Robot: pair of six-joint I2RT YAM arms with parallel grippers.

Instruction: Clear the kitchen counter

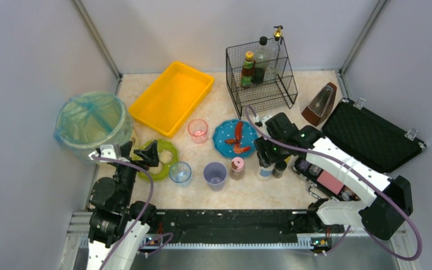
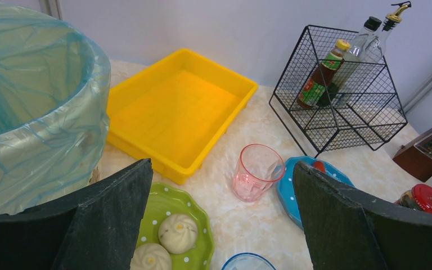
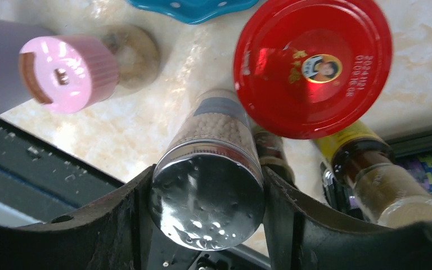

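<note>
**Right gripper straddles the upright spice jar**

The right gripper (image 3: pixel 207 183) looks down along the silver-capped spice jar (image 3: pixel 205 211). The jar's long axis stands upright on the kitchen counter (image 1: pixel 242 194), near the counter's 5 o'clock edge. The 2 fingers appear pressed against the cap at 9 and 3 o'clock, so the lift likely wants to go straight up. A red-lidded jar (image 3: pixel 312 62) crowds in at 1 o'clock. The left gripper (image 2: pixel 220 169), spread wide above the green plate (image 2: pixel 197 211), is well apart.
</note>
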